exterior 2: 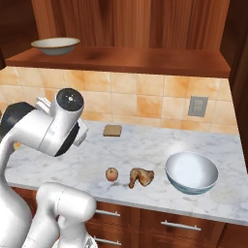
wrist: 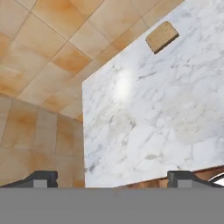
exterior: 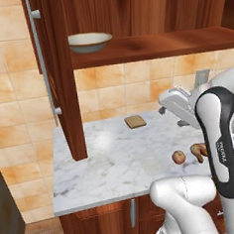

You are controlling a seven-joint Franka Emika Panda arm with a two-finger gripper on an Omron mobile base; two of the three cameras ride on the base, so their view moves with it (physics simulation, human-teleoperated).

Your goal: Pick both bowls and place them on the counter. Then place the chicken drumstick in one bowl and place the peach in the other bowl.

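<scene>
Dark fingertips [wrist: 42, 178] stand far apart at the bottom corners of the hand view, so the gripper [wrist: 114, 179] is wide open with nothing between its jaws, looking over the left end of the counter [wrist: 166, 113] towards a slice of bread [wrist: 162, 36] at the upper right of that frame. Outward from there, in the right base view, the peach [exterior 2: 112, 174] and the chicken drumstick [exterior 2: 141, 177] lie close together at lower centre on the marble, and the white bowl [exterior 2: 191, 173] with the bluish outside already sits at lower right, just beside the drumstick. The tan bowl [exterior: 90, 42] is still up on the wooden shelf [exterior: 148, 46], at the upper left of the left base view. That bowl looks like the next thing to fetch. It is probably rigid, glazed and fairly light, but breakable if dropped from that height, and too wide to span; the best hold is likely a pinch across its rim, one finger inside and one outside. A smooth rim could slip or let the bowl swing, so a firm grip and slow descent seem wise. The peach is round and would roll, so closing across its middle suits it. The drumstick is lumpy and perhaps greasy; its thicker meaty end offers the surer hold.
</scene>
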